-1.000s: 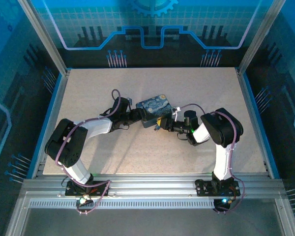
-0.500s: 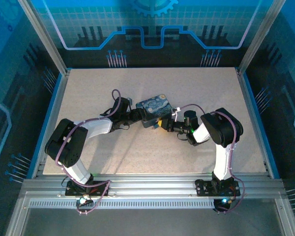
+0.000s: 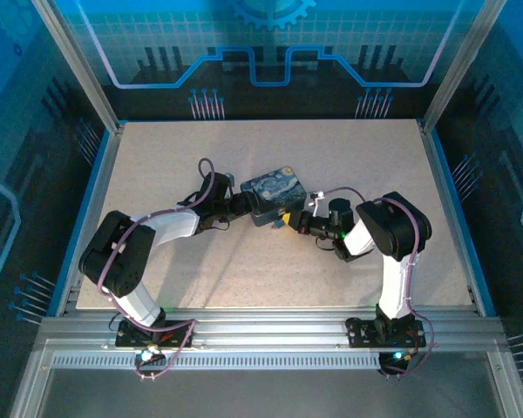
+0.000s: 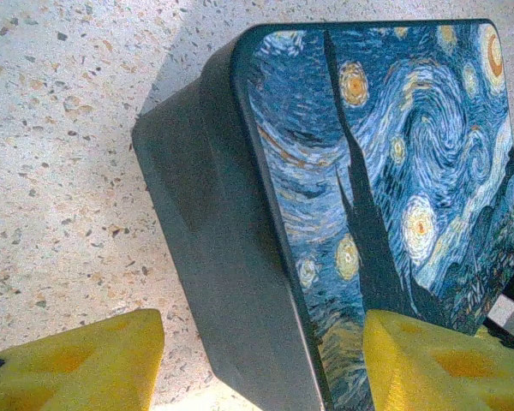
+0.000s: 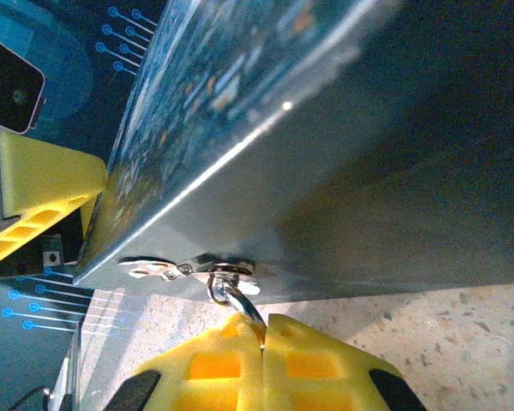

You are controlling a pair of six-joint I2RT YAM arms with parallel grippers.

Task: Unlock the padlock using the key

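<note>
two grippers set at box [image 3: 275,193] — left gripper [image 4: 257,360] held spread astride its corner; right gripper [image 5: 264,330], nearer, pressed together on padlock [image 5: 240,301] hung from latch [image 5: 188,267] — long axis pointed into fingertips [image 5: 206,368].

The worktop [image 3: 349,157] is a pale, beige-speckled slab edged in blue, taking up the middle of the top view, and its grain of dark and tan flecks shows close up at the left of the left wrist view [image 4: 51,171] and in the lower right corner of the right wrist view [image 5: 445,342]. On it, just above the centre of the top view, is a dark blue box [image 3: 275,193] with a swirling starry-night print on its lid, turned corner-on to the worktop's edges. In the left wrist view the box [image 4: 385,171] shows its plain dark side wall and rounded corner at centre frame.
</note>
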